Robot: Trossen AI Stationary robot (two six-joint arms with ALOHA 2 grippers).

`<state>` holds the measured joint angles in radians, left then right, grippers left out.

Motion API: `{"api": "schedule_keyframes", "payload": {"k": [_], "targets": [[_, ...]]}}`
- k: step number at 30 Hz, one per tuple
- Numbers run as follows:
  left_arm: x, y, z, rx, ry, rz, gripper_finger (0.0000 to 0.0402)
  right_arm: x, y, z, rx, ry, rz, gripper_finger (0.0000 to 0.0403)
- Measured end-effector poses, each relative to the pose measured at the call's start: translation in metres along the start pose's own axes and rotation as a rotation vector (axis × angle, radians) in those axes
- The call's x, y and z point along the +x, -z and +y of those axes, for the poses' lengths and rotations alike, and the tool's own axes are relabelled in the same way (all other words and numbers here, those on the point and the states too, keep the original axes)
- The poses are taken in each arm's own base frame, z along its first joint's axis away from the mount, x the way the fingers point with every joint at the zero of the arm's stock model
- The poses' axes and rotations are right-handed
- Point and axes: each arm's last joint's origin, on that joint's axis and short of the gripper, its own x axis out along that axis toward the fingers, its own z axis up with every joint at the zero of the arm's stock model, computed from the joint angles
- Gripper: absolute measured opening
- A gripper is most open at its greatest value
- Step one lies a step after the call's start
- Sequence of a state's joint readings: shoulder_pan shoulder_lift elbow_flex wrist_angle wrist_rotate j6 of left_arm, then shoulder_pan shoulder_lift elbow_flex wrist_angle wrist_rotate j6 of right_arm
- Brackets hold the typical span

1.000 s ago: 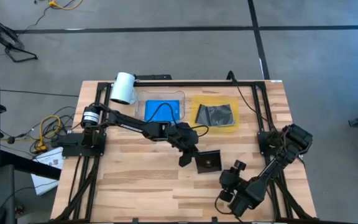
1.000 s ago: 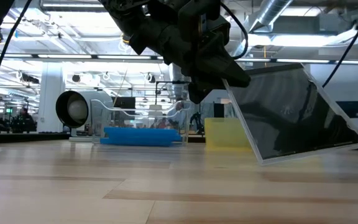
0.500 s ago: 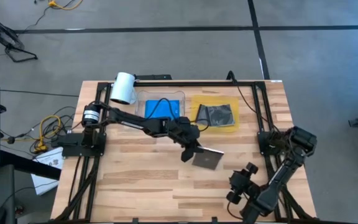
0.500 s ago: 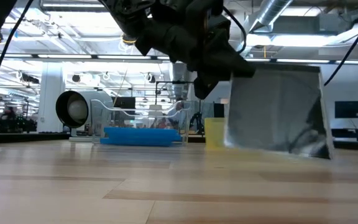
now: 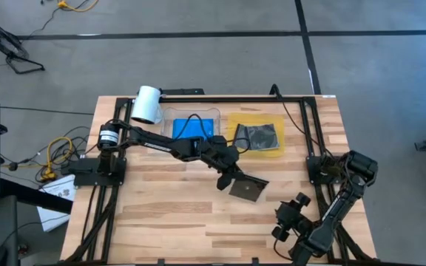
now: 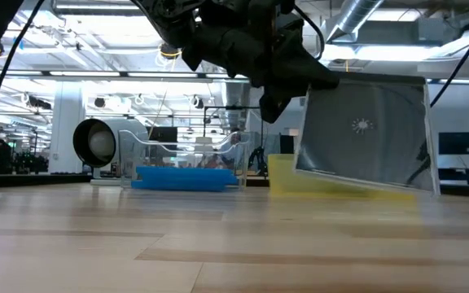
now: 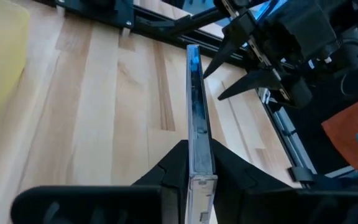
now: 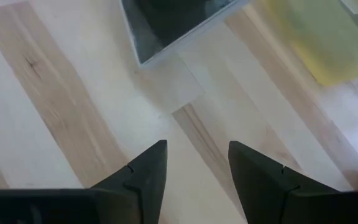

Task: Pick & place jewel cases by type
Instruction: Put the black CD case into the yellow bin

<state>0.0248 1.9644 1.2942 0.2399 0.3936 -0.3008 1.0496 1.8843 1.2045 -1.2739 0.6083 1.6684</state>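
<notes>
A grey-clear jewel case (image 5: 248,189) with a dark disc hangs above the table's middle, and my left gripper (image 5: 231,178) is shut on it. The low view shows this case (image 6: 365,138) tilted and clear of the wood. My right gripper (image 8: 194,163) stands open over bare wood near the front right, short of the case (image 8: 173,25). Blue jewel cases (image 5: 192,129) lie in a clear tray (image 5: 167,125). Another grey case (image 5: 257,136) lies flat on the yellow tray (image 5: 237,118). My left gripper pinches the grey-clear case between its two fingers (image 7: 174,167), one on each flat face, at the edge (image 7: 196,163) nearest the arm. The fingers come from the table's left, slanting a little down. The case hangs tilted beyond them, its lower edge (image 6: 357,181) clear of the table.
A white cylinder (image 5: 146,104) lies at the far left beside the clear tray. A black frame rail (image 5: 235,97) runs along the far edge. Bare wood (image 5: 168,214) spreads across the near half. Cables and floor lie beyond the left edge.
My left gripper has risen and swung a little toward the yellow tray with the grey-clear case. The case, first tipped with a low corner near the wood, now hangs clear. My right gripper has drawn back toward the table's right edge, away from the case.
</notes>
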Motion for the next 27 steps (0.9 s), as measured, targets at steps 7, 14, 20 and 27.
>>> {"api": "schedule_keyframes", "payload": {"k": [7, 14, 20, 27], "targets": [[-0.005, -0.009, 0.009, -0.011, -0.010, -0.064, 0.0028, 0.000, 0.000, 0.000, 0.002, -0.002, 0.000, 0.0166], [-0.012, -0.023, 0.020, -0.027, -0.005, -0.177, 0.0031, -0.001, 0.001, 0.000, -0.001, -0.005, -0.001, 0.0166], [-0.021, -0.035, 0.032, -0.023, -0.094, -0.301, 0.0029, -0.001, 0.001, 0.000, -0.001, -0.005, -0.001, 0.0166], [-0.032, -0.046, 0.048, -0.028, -0.244, -0.439, 0.0031, -0.001, 0.001, 0.000, -0.004, -0.002, -0.001, 0.0166]]}}
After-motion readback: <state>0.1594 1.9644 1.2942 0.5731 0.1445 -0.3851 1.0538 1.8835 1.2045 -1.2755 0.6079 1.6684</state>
